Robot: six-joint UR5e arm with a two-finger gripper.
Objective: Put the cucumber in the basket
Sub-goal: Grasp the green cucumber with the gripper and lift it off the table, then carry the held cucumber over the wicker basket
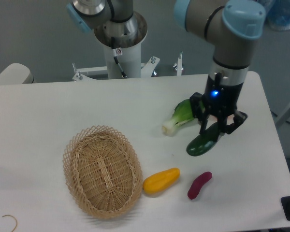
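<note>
The dark green glossy cucumber (201, 142) hangs tilted at right of centre, its upper end between the black fingers of my gripper (215, 126), which is shut on it. Its lower end points down-left, well above the table. The oval tan wicker basket (102, 170) lies at the front left with nothing inside, well to the left of the gripper.
A leafy bok choy (181, 115) lies just left of the gripper. A yellow vegetable (161, 180) rests by the basket's right rim, and a purple one (199, 185) lies to its right. The arm's base column (121, 48) stands at the back.
</note>
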